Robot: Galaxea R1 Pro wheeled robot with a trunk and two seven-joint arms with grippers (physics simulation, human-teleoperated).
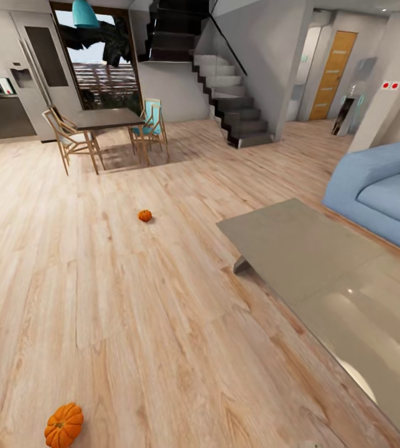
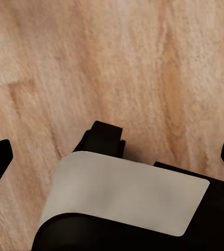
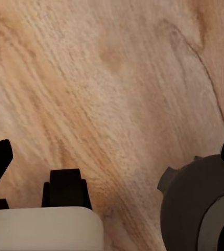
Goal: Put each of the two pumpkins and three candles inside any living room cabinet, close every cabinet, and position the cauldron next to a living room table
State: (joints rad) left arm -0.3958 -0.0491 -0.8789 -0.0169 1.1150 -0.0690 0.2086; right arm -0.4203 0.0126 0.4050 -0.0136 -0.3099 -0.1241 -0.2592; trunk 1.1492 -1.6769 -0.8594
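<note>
Pumpkins, small ribbed orange ones [image 1: 63,425] [image 1: 144,215], are looking light and rigid; we are judging their flanks best, both grippers [image 2: 112,157] [image 3: 112,157] spread empty.

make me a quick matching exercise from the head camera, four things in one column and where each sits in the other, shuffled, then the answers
Things:
1. big pumpkin
2. small pumpkin
3. sofa
4. dining table

Places:
A. far across the room, chairs around it
B. on the floor, nearest the camera, lower left
C. right edge, behind the low grey table
D. on the floor mid-room, between the dining set and the low table

Pairs: 1-B, 2-D, 3-C, 4-A
</note>
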